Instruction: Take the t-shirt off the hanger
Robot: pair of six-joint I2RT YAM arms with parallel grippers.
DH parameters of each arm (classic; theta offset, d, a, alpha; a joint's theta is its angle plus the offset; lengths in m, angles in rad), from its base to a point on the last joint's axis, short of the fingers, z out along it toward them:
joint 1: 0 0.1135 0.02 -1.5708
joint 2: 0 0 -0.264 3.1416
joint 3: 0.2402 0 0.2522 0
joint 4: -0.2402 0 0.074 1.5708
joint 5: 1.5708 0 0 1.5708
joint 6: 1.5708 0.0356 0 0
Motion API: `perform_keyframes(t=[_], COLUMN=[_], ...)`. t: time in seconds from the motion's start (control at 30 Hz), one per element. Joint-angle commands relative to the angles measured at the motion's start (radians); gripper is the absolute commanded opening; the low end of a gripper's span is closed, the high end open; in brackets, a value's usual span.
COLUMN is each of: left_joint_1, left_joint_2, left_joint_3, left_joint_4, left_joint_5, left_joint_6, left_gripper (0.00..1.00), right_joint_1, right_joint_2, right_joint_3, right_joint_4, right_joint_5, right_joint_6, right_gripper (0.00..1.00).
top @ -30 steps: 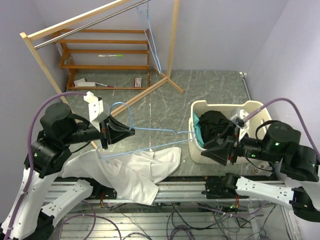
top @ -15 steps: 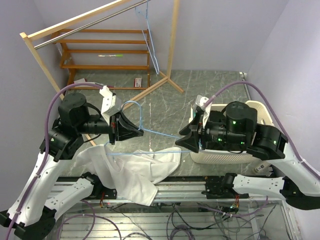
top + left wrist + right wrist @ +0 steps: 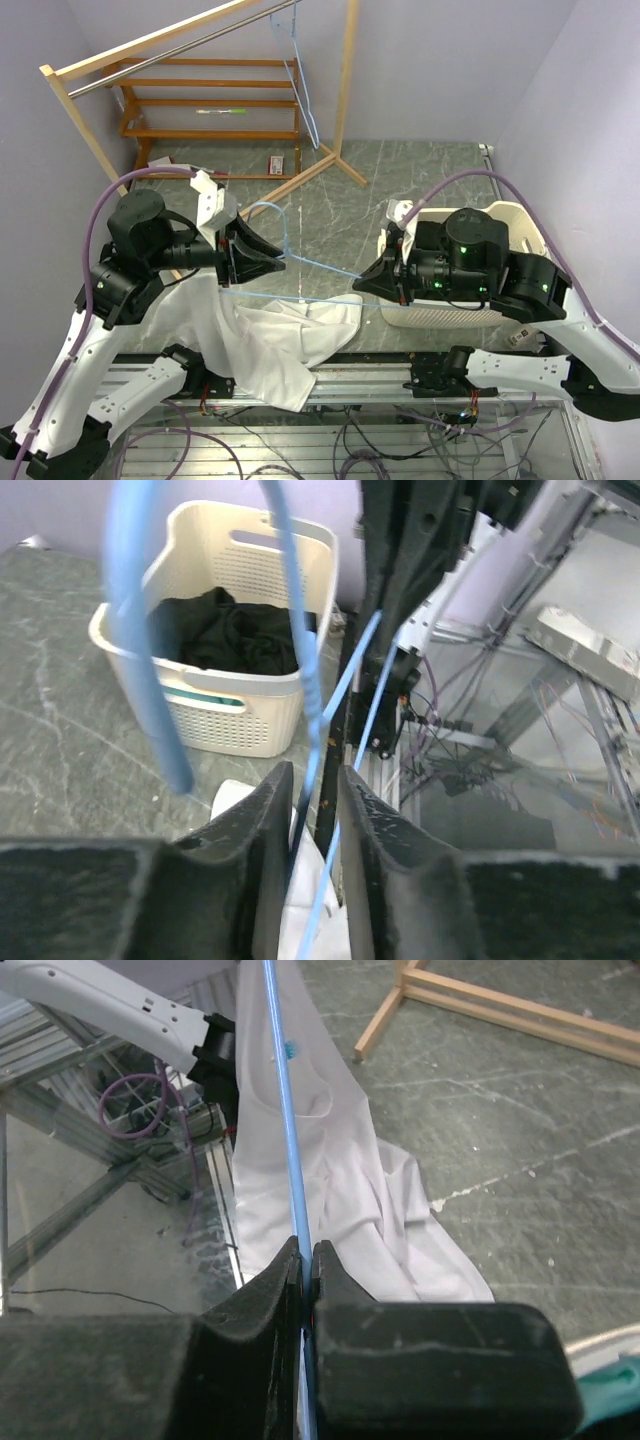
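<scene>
Between the arms, shows blue wire hanger spanning left to right, white t-shirt draped off its left half. Shows right gripper pinching the wire, left gripper parted around it, nearer the shirt.

Blurred near lens: hanger wire, cut at top edge. R arm hides most of basket; L arm covers pt of t-shirt.
</scene>
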Motion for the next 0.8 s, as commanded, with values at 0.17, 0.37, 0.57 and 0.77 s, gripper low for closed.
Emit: perform_keyframes(t=[0.17,0.37,0.57,0.77], left_joint_1=[-0.001,-0.002,-0.002,-0.001], left_joint_2=[-0.134,-0.3,-0.528,-0.7], left_joint_3=[-0.07,-0.191,-0.349,-0.42], left_joint_4=[0.012,0.012,-0.005,-0.026], left_joint_5=[-0.393,-0.665,-0.942,-1.088], left_joint_6=[-0.035,-0.11,-0.228,-0.3], left_gripper=[0.49,0.49,0.46,0.48], right_joint_1=[-0.006,-0.006,-0.006,-0.007], right_joint_2=[-0.103,-0.076,-0.037,0.139], right_joint_3=[0.096,0.126,0.132,0.22], right_joint_4=[-0.226,-0.34,-0.2,0.044], right_joint_5=[0.213,0.131,0.271,0.491], right_joint_6=[0.059,0.074,0.091,0.044], right_gripper=[0.0,0.0,0.0,0.0])
